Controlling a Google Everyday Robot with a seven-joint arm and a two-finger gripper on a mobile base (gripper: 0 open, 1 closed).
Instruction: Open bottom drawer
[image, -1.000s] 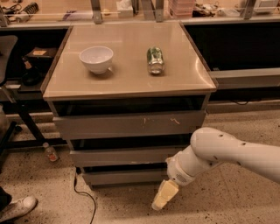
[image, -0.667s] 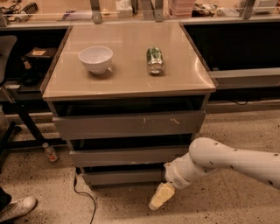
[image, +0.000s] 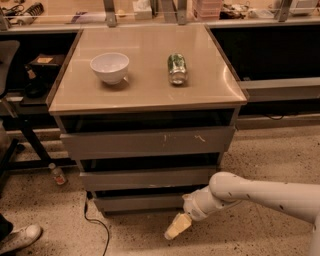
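Observation:
The bottom drawer (image: 142, 202) is the slimmest plain grey front, lowest of three in the cabinet, just above the floor. Its front stands about flush with the fronts above. Above it sit the mid-height grey front (image: 147, 178) and the tallest front with whitish scratches (image: 147, 142). My white arm reaches in from the right, low over the floor. The gripper (image: 177, 226) with its cream-coloured tip hangs just in front of and slightly below the bottom drawer's right half, pointing down-left.
On the beige cabinet top (image: 145, 95) stand a white bowl (image: 109, 67) and a green can (image: 176, 68) lying on its side. A black cable (image: 95, 225) runs on the speckled floor at left. A small bottle (image: 57, 174) and a shoe (image: 20, 238) lie left.
The arm has moved down and shifted slightly left, bringing the gripper lower. The drawers have not moved.

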